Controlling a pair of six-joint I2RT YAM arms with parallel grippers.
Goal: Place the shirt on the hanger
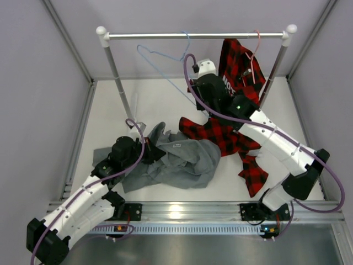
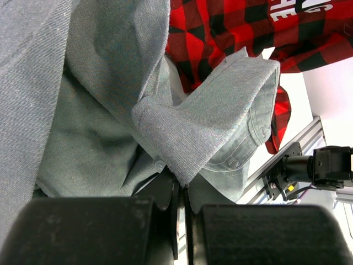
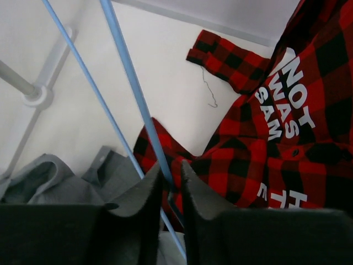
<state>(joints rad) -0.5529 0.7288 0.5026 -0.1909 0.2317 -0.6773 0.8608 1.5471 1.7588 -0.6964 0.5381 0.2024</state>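
The table is white, w/ a metal rack standing at the far side. The shirt, grey, lies crumpled on the table at near-left, just in front of the left arm. Its right edge touches the plaid shirt. That one is red & black and hangs from a pink hanger at the right end of the rail, w/ its lower part spread on the table.

The hanger, thin light-blue wire, hangs by its hook on the rail, left of the plaid shirt, and is tilted.

Left gripper: jaws fully together, pinching a folded edge of the shirt.

Right gripper is up by the rack. Its jaws are nearly together, w/ the hanger wire passing btw. them. If they already press it from both sides, I cannot tell.
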